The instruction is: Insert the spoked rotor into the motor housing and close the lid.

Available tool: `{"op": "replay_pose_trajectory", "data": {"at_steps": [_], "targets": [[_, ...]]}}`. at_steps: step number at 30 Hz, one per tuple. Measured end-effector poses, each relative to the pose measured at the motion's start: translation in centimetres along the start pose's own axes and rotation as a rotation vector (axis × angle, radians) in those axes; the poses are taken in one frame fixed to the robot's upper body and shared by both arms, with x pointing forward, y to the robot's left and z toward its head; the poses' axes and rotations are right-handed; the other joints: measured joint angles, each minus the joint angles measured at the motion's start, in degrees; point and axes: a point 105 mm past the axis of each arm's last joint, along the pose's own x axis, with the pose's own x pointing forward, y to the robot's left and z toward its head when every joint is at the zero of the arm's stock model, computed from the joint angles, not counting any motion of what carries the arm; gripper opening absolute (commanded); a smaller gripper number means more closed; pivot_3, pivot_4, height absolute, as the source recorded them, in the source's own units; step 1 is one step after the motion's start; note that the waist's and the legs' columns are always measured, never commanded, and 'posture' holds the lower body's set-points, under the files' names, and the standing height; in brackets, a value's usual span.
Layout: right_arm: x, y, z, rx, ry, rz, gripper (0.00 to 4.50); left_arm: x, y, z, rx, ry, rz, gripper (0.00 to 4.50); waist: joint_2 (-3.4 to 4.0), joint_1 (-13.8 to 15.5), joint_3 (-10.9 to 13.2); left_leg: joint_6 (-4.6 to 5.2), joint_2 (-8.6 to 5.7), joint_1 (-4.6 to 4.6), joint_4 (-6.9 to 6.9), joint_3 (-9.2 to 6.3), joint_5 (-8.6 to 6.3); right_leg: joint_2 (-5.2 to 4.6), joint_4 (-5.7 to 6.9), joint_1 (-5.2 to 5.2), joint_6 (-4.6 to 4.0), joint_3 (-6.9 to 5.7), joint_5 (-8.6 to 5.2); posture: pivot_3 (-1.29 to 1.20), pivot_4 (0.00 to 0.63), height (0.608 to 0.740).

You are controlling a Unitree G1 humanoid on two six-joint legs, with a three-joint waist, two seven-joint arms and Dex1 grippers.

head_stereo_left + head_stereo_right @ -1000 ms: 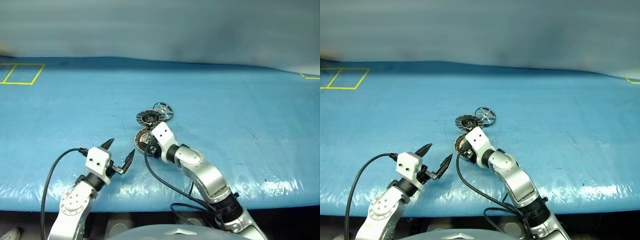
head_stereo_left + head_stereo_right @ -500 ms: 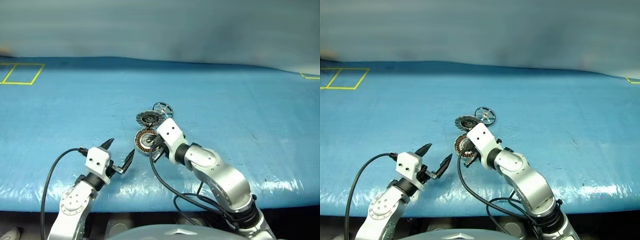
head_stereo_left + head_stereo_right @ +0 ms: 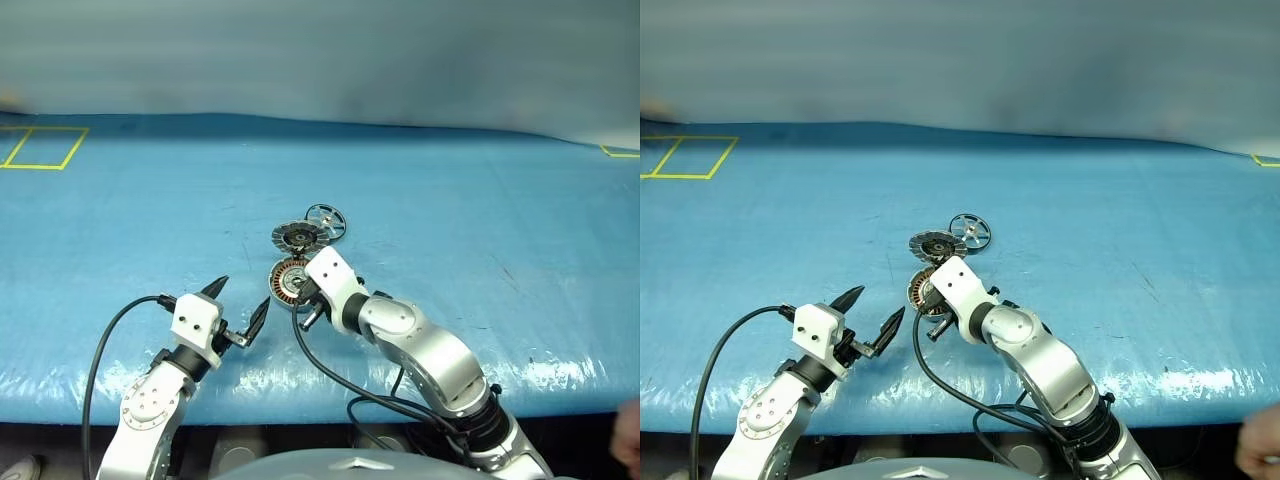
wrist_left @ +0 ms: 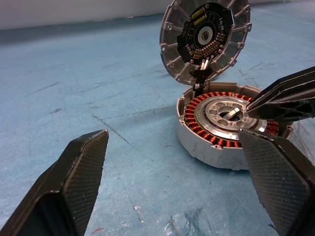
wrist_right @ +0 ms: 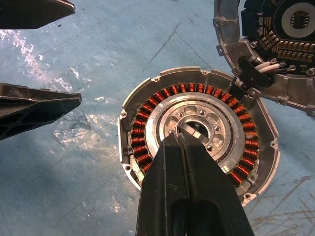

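Two end effectors: my left end effector (image 3: 243, 297) has its fingers (image 4: 81, 164) spread wide and holds nothing. My right end effector (image 5: 178, 142) has its tips pressed together.
Motor housing: the motor housing (image 5: 147, 129) lies flat on the bench (image 3: 480, 200), directly under my right tips, which point at its silver centre. It is beyond and to the right of my left end effector.
Lid: the lid (image 4: 204, 37) stands tilted up at the far edge of the housing, joined to it by short wires.
Spoked rotor: the spoked rotor (image 3: 970, 231) lies flat on the bench beyond the lid, apart from my right end effector and not yet inserted.
Handling of the rotor: I judge it light, stiff and thin. It lies low on the bench, so it may slide when I pinch it. I would take it at the rim or across one spoke.
Handling of the lid: I judge it rigid but held by thin wires, so I would fold it down gently, not pull it.
Hard to see: a small bright piece sits at my right tips. I cannot tell if I pinch it or if it belongs to the bearing.
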Motion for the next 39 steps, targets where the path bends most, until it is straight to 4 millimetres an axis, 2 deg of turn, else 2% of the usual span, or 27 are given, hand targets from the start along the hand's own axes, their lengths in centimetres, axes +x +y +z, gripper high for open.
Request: {"op": "replay_pose_trajectory", "data": {"at_steps": [4, 20, 28, 39], "targets": [[0.6, -0.3, -0.4, 0.015, 0.007, -0.015, 0.02, -0.1, 0.0, -0.1, 0.000, 0.003, 0.002, 4.50, 0.00, 0.00, 0.00, 0.00, 0.00, 0.00, 0.00, 0.00, 0.00, 0.00, 0.00, 0.00, 0.00, 0.00, 0.00, 0.00, 0.150, 0.740], [1.8, -1.5, 0.0, 0.013, -0.031, -0.065, 0.02, -0.1, 0.3, 0.0, 0.012, 0.004, 0.006, 4.50, 0.00, 0.00, 0.00, 0.00, 0.00, 0.01, 0.01, 0.00, 0.00, 0.00, 0.00, 0.01, 0.00, 0.00, 0.00, 0.00, 0.150, 0.740], [1.5, -1.4, -0.1, -0.049, -0.011, -0.038, 0.02, -0.2, 0.4, -0.1, 0.013, 0.009, 0.006, 4.50, 0.00, 0.01, 0.00, 0.00, 0.00, 0.01, -0.01, 0.00, 0.00, 0.00, 0.00, 0.01, 0.00, 0.00, 0.00, 0.00, 0.150, 0.740], [1.4, -1.0, 0.4, -0.034, -0.024, -0.024, 0.02, -0.4, 0.3, -0.3, 0.008, 0.018, 0.007, 4.50, 0.00, -0.02, 0.00, 0.00, 0.00, 0.00, -0.01, 0.00, 0.00, 0.00, 0.00, 0.00, 0.01, 0.00, 0.00, 0.00, 0.150, 0.740]]}}
